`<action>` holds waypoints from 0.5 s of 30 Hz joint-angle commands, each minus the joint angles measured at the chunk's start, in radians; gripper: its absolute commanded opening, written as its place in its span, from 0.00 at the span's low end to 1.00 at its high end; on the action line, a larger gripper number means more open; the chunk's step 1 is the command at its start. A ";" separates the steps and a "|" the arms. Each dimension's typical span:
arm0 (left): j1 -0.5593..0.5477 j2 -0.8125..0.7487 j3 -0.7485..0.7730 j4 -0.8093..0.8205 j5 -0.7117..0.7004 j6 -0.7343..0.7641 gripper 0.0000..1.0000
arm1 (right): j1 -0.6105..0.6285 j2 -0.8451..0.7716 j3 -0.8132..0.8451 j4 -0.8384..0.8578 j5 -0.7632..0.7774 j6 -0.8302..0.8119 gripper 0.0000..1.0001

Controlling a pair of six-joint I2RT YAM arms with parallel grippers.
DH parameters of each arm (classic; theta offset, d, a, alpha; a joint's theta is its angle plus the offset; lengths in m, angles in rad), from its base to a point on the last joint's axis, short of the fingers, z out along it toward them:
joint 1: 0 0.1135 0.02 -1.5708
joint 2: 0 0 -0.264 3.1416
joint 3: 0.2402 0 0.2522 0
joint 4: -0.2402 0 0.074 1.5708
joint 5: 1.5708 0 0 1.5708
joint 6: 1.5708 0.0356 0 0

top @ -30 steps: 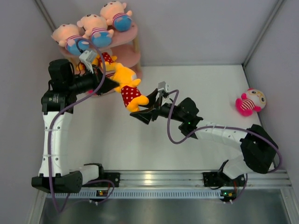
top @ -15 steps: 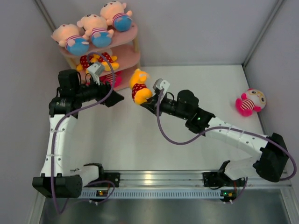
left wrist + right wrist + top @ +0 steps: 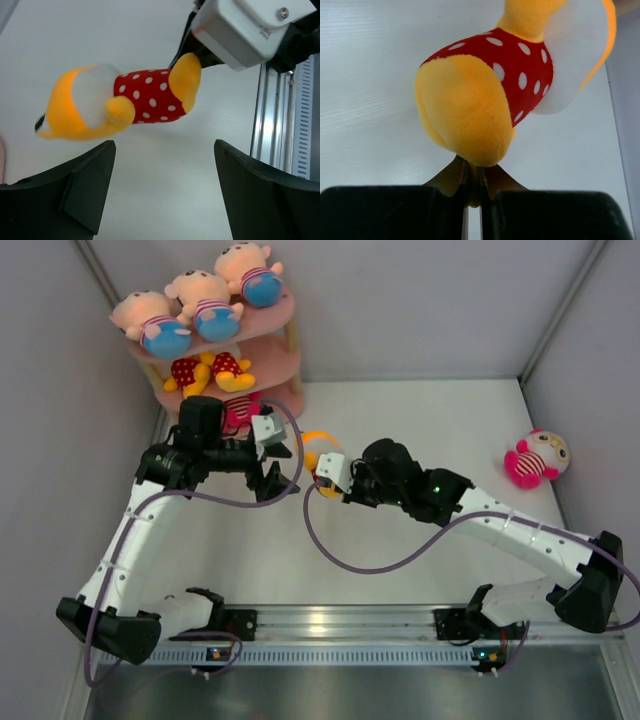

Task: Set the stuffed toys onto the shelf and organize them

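Nearest, along the table's front edge, a metal rail [image 3: 350,620] carries both arm bases. From the base on the left, the left arm [image 3: 130,550] is raised in a tall bend, folded at the elbow and turned inward, so that the left gripper [image 3: 162,146] is aimed toward the middle of the white table [image 3: 430,410]. Its jaws are spread wide and nothing is held between them. In the left wrist view a yellow bear [image 3: 145,95] in a red polka-dot outfit is seen past the fingers [image 3: 90,175], apart from them.

From the base on the right, the right arm [image 3: 520,535] is stretched low and long across the table toward the left, with a purple cable [image 3: 330,555] looped beneath it. The right gripper [image 3: 474,180] is pinched together on one foot of the yellow bear, whose body is held out beyond the fingertips, head farthest from the wrist. A white camera housing [image 3: 250,25] sits just above that grip. The bear is held clear of the table.

Farther right, well apart from both arms, a pink doll [image 3: 535,458] in red-white stripes lies on the table.

In the far left corner the pink shelf [image 3: 285,315] stands. Three boy dolls [image 3: 205,305] in blue shorts are lined up on its top board, and yellow bears [image 3: 205,370] in polka dots are lying on the middle board.
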 commanded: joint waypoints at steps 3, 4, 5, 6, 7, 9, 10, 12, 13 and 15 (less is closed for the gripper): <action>-0.098 -0.022 -0.033 -0.066 0.080 0.275 0.86 | 0.024 -0.032 0.074 -0.043 -0.111 -0.133 0.00; -0.140 -0.023 -0.036 -0.068 0.051 0.292 0.86 | 0.026 -0.032 0.076 -0.034 -0.137 -0.120 0.00; -0.165 -0.020 -0.035 -0.065 0.034 0.295 0.86 | 0.026 -0.034 0.077 -0.023 -0.148 -0.113 0.00; -0.187 -0.013 -0.027 -0.066 0.017 0.288 0.90 | 0.026 -0.034 0.080 -0.003 -0.156 -0.099 0.00; -0.220 -0.004 -0.015 -0.053 -0.007 0.268 0.91 | 0.029 -0.033 0.079 0.009 -0.160 -0.097 0.00; -0.236 0.007 -0.010 -0.008 -0.027 0.193 0.92 | 0.035 -0.026 0.079 0.038 -0.160 -0.085 0.00; -0.244 0.004 -0.015 0.050 -0.053 0.173 0.92 | 0.038 -0.023 0.080 0.044 -0.166 -0.082 0.00; -0.263 -0.002 -0.021 0.088 -0.085 0.151 0.92 | 0.042 -0.016 0.091 0.055 -0.176 -0.064 0.00; -0.273 -0.002 -0.021 0.107 -0.108 0.142 0.91 | 0.041 -0.011 0.096 0.061 -0.177 -0.059 0.00; -0.290 0.010 -0.021 0.125 -0.147 0.114 0.90 | 0.044 -0.005 0.107 0.067 -0.177 -0.048 0.00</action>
